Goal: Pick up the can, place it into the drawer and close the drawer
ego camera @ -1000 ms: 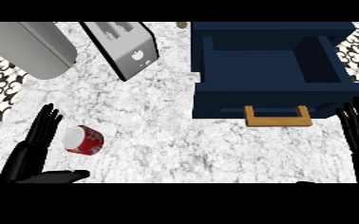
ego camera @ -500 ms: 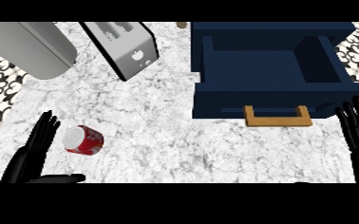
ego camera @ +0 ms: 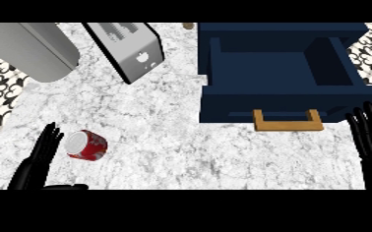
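Note:
A red can (ego camera: 87,145) with a silver top stands upright on the marble counter (ego camera: 174,147) at the lower left. My left hand (ego camera: 36,162) stands just left of it, fingers straight and open, thumb low; I cannot tell whether the fingers touch the can. The dark blue drawer (ego camera: 280,76) is pulled open at the upper right, its inside bare, with a wooden handle (ego camera: 288,123) on its front. My right hand (ego camera: 359,135) rests open at the right edge, fingers up, beside the drawer's front corner.
A silver toaster (ego camera: 127,49) stands at the back centre-left. A large grey rounded appliance (ego camera: 36,49) sits at the back left. Patterned floor shows past the counter's left edge (ego camera: 9,83) and far right.
My left hand has slid slightly lower and towards the view's bottom edge. The can, the drawer and the right hand keep their places.

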Controlling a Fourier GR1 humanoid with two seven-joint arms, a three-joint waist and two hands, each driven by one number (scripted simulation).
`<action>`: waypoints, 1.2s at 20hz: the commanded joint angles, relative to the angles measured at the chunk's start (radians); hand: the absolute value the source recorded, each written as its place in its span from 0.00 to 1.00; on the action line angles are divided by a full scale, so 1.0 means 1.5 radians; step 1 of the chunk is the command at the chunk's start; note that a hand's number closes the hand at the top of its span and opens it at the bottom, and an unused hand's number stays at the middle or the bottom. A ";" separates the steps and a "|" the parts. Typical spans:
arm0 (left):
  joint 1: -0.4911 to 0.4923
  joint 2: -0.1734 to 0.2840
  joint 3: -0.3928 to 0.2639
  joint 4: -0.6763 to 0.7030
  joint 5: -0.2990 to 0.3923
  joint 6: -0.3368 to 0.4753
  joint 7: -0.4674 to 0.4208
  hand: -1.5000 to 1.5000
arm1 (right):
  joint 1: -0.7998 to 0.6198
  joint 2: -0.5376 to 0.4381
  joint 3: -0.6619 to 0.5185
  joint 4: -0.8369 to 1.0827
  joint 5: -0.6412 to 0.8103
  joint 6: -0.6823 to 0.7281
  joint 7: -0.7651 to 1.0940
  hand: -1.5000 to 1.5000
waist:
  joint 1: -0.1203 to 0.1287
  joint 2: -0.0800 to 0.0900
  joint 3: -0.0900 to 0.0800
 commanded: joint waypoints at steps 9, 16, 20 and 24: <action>-0.068 0.030 0.001 0.124 0.006 0.007 -0.032 0.00 | -0.030 0.005 0.016 -0.022 0.016 -0.019 0.055 0.00 | 0.000 0.000 0.000; -0.136 0.019 -0.010 0.183 0.005 0.047 -0.033 0.00 | -0.030 -0.015 -0.023 -0.052 -0.027 0.004 0.082 0.00 | -0.001 0.000 0.000; -0.134 0.027 -0.016 0.212 0.006 0.036 -0.049 0.00 | -0.009 0.015 0.020 -0.024 0.017 -0.009 0.026 0.00 | -0.001 0.000 0.000; -0.117 0.006 -0.040 0.178 0.008 0.049 -0.042 0.00 | -0.018 -0.011 -0.038 -0.017 -0.028 0.026 0.027 0.00 | 0.000 0.000 0.000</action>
